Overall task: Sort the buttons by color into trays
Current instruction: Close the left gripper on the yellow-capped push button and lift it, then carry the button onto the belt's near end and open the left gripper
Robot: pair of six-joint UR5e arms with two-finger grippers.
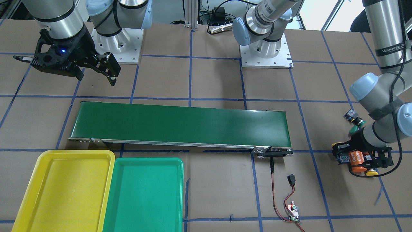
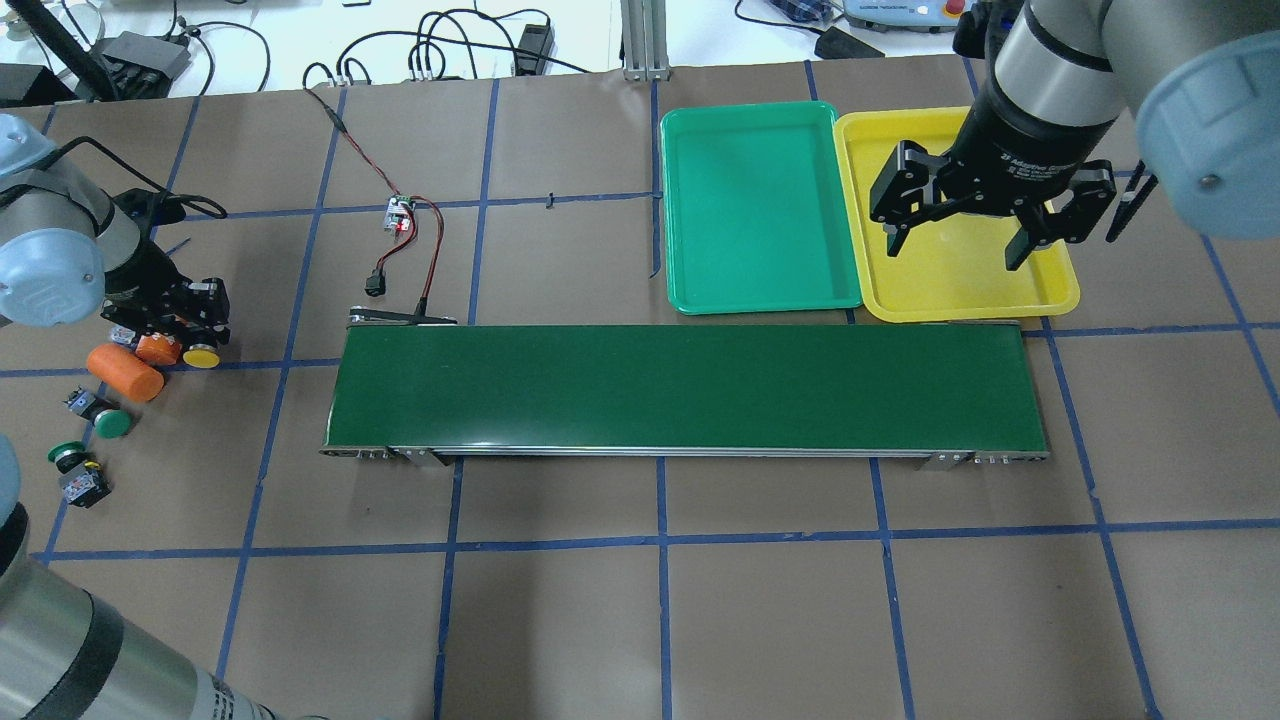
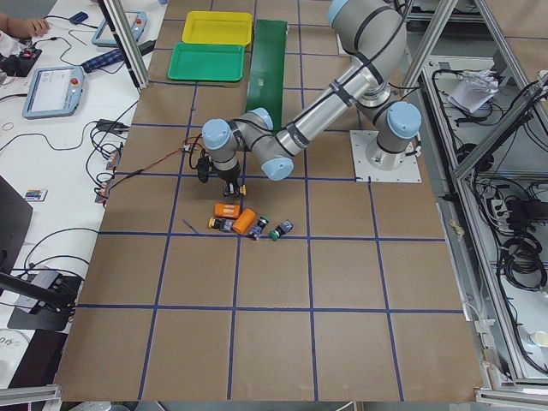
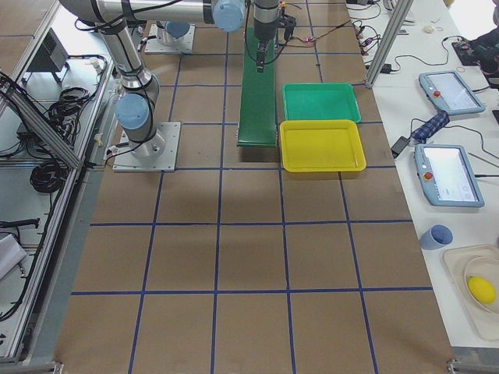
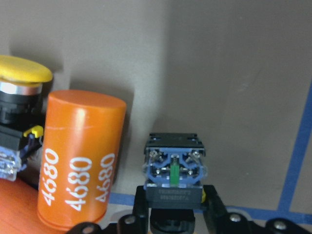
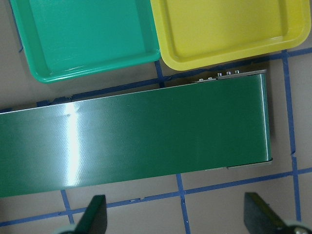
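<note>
- At the table's left end in the overhead view, the left gripper (image 5: 175,204) has its fingers closed against both sides of a button (image 5: 173,163). The button shows its terminal end and its yellow cap.
- Just beside it lie an orange cylinder (image 5: 80,161) and a yellow button (image 5: 19,78). A green button (image 2: 111,423) and a second green button (image 2: 66,451) lie nearer the robot, apart from the grip.
- Both green caps show elsewhere, and the gripped one is yellow. The step in hand looks like the first pick-up.
- The next move calls for a straight lift clear of the cylinder, then probably a set-down on the near end of the belt (image 2: 680,385).
- The green tray (image 2: 755,200) and the yellow tray (image 2: 950,285) hold nothing yet.
- The right gripper (image 2: 952,257) hangs by the belt's far end, its fingers wide apart and empty, likely waiting to receive.
</note>
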